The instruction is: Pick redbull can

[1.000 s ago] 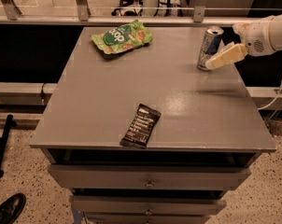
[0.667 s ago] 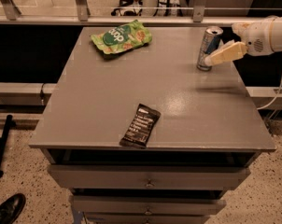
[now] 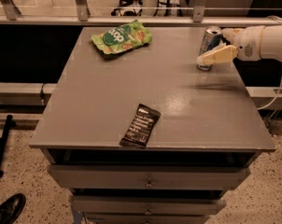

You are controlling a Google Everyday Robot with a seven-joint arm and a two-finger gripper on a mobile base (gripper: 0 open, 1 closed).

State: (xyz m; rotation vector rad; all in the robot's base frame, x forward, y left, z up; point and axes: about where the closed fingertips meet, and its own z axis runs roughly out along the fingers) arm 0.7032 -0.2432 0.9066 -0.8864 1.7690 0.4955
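the claw [image 3: 212, 55] is over at the right side of the grey cabinet top [image 3: 113, 92], coming in from the right on the white arm [image 3: 268, 43], and it sits right up against the redbull can [image 3: 209, 42] – a beige part of it crosses in front of the can's lower half. honestly can't tell whether it's clamped on the can or just parked around it.

the can stands upright near the back right corner of the top, silver lid up.

other stuff: 1 green snack bag [image 3: 121, 36] lying flat near the back edge, left of the middle, well apart from the can – and 1 black wrapped bar [image 3: 140, 125] close to the front edge. drawers [image 3: 148, 177] sit under the top, and a dark shoe [image 3: 8, 209] is on the speckled floor at bottom left.
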